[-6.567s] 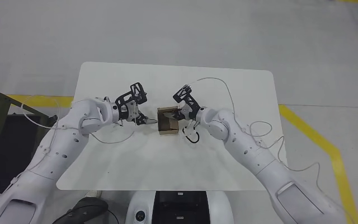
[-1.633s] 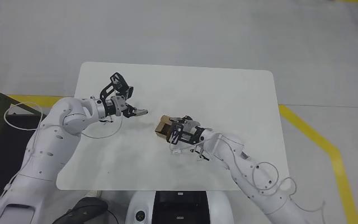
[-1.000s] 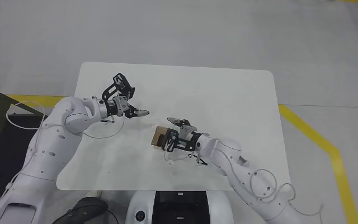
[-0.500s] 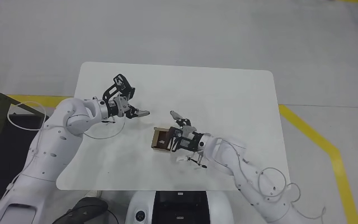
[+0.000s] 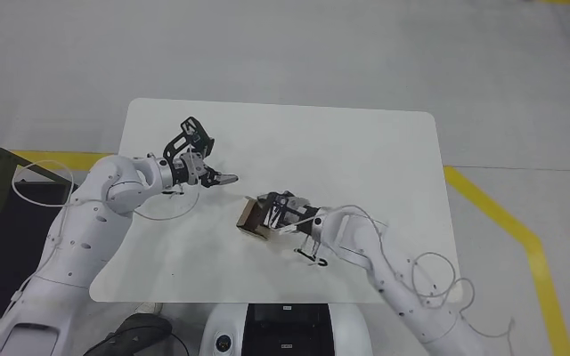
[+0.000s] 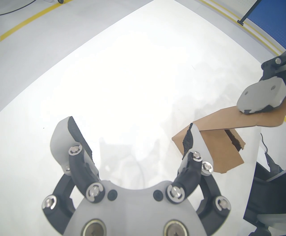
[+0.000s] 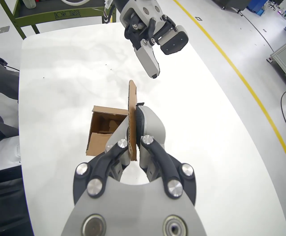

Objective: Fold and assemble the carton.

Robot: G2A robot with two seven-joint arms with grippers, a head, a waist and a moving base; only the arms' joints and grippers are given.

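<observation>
A small brown carton [image 5: 252,220] lies near the middle of the white table [image 5: 356,151], its mouth open and one long flap [image 7: 131,105] standing up. My right gripper [image 7: 131,120] is shut on that flap, one pad on each side; it is seen beside the box [image 5: 278,212]. The carton's inside [image 7: 105,125] shows folded inner flaps. My left gripper [image 6: 130,136] hangs open over bare table, a short way from the carton [image 6: 214,147], and appears as well [image 5: 223,179] [image 7: 154,71].
A thin cable [image 5: 169,214] loops on the table under the left arm. More cable [image 5: 312,254] lies by the right arm. A green cart [image 7: 55,13] stands off the table's left side. Yellow floor lines [image 5: 517,222] run around the table.
The right gripper has shifted the carton a little toward the table's front left and turned it. The left arm has stayed almost still.
</observation>
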